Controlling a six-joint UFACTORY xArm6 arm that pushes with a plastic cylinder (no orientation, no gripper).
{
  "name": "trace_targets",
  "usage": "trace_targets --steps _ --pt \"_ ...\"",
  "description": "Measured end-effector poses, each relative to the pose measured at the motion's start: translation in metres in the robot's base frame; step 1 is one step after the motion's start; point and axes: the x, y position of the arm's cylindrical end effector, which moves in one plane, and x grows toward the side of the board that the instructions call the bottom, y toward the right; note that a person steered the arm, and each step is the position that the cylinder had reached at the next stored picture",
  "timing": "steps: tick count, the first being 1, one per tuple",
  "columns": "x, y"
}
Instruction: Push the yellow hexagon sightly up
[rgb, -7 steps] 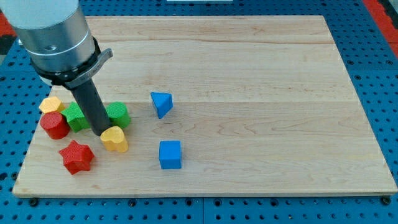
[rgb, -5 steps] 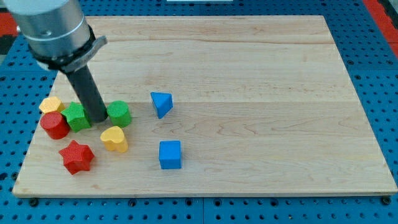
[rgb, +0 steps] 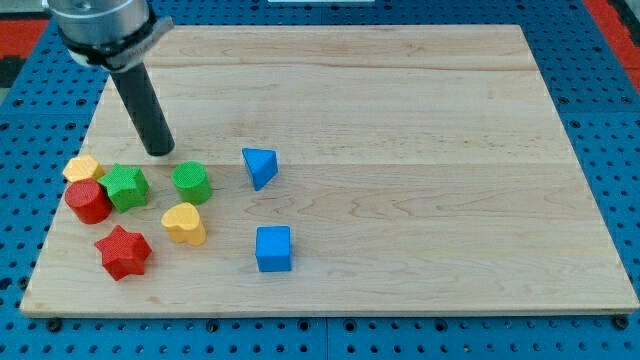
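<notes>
The yellow hexagon (rgb: 81, 167) lies near the board's left edge, touching the red cylinder (rgb: 88, 201) below it and close to the green star (rgb: 126, 186). My tip (rgb: 160, 152) rests on the board behind the gap between the green star and the green cylinder (rgb: 191, 183). The tip is to the right of the yellow hexagon and a little farther back, apart from every block.
A yellow heart (rgb: 185, 223), a red star (rgb: 123, 251), a blue triangle (rgb: 259, 166) and a blue cube (rgb: 273, 248) lie on the wooden board (rgb: 400, 120). The board sits on a blue pegboard.
My tip has moved back across the board and slightly left, from beside the yellow heart, through the gap between the green blocks, to behind them. The blocks have not visibly moved.
</notes>
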Motion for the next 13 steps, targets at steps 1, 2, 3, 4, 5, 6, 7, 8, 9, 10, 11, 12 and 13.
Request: trace_targets --steps 1,2,3,4,5,6,7,8,9,10,11,12,13 --pt "-0.026 -0.061" --pt "-0.024 -0.105" --pt "-0.021 -0.106" --pt "0.004 -0.106" --pt "0.052 -0.106" --pt "0.087 -0.097" --pt "0.081 -0.061" --pt "0.046 -0.023" --pt "0.025 -0.011" --pt "0.041 -0.013" --pt "0.015 -0.013" --pt "-0.023 -0.013" --pt "-0.007 -0.020"
